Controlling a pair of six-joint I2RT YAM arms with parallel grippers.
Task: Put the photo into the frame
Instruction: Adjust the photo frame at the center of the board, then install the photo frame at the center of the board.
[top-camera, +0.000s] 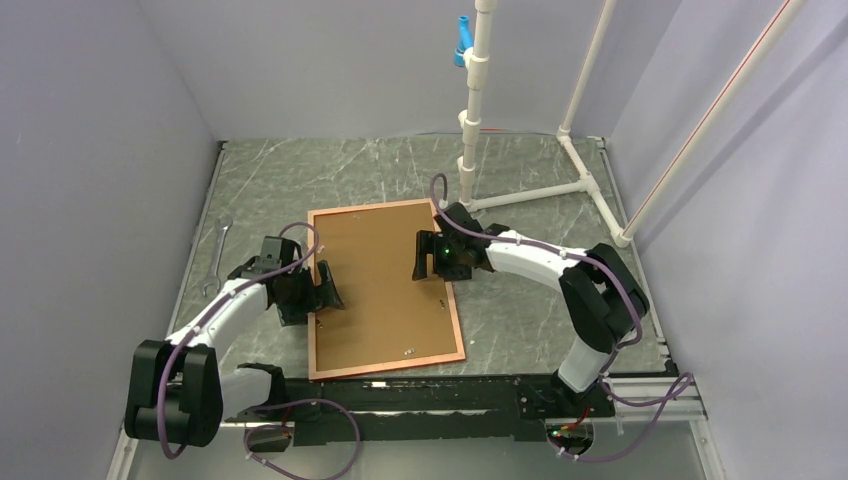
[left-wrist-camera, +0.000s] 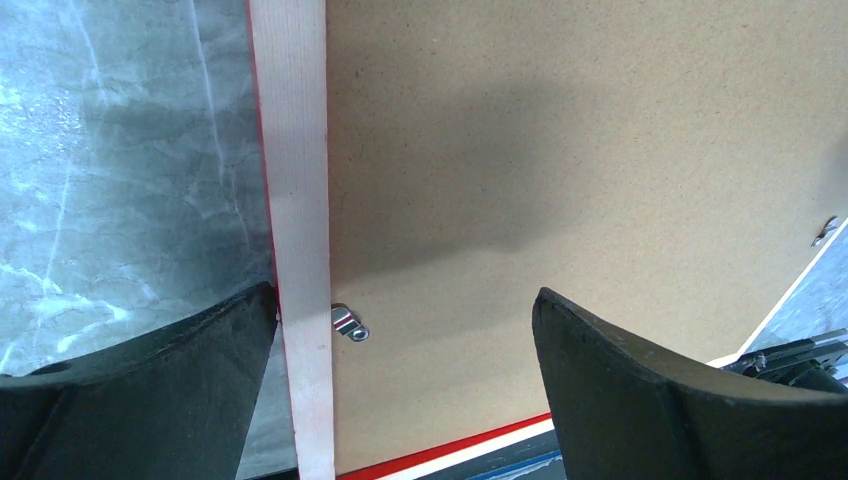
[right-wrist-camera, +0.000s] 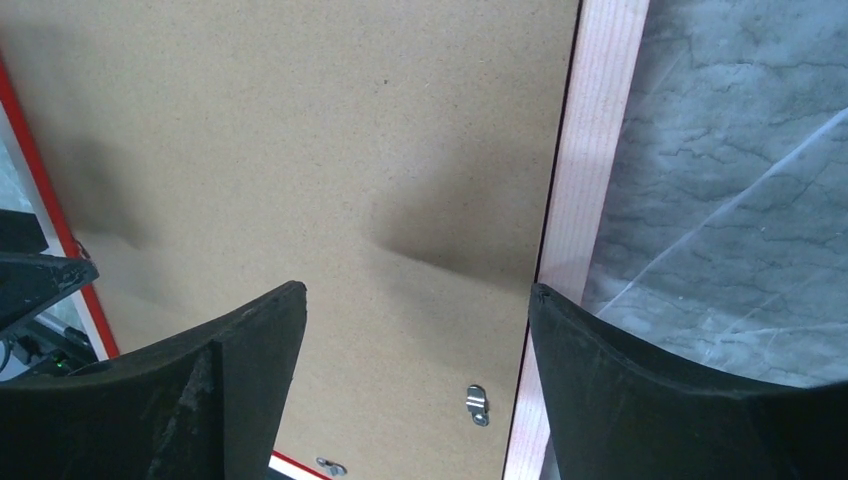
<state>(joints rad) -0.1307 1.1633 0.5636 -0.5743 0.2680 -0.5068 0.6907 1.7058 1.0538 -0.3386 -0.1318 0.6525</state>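
Observation:
The frame (top-camera: 386, 371) lies flat in the middle of the table, orange-brown rim up, with the brown backing board (top-camera: 385, 290) set in it. The photo is hidden. My left gripper (top-camera: 326, 290) is open at the frame's left edge. In the left wrist view it (left-wrist-camera: 405, 295) straddles the pale rail (left-wrist-camera: 298, 200), one finger just outside it and one over the board, with a metal clip (left-wrist-camera: 350, 323) between. My right gripper (top-camera: 428, 258) is open at the right edge. There it (right-wrist-camera: 418, 292) spans the rail (right-wrist-camera: 590, 180) and board, near a clip (right-wrist-camera: 478, 403).
A steel wrench (top-camera: 217, 255) lies left of the frame near the table's left edge. A white pipe stand (top-camera: 475, 110) rises at the back right, its feet spreading over the table. A black rail (top-camera: 440, 395) runs along the front edge.

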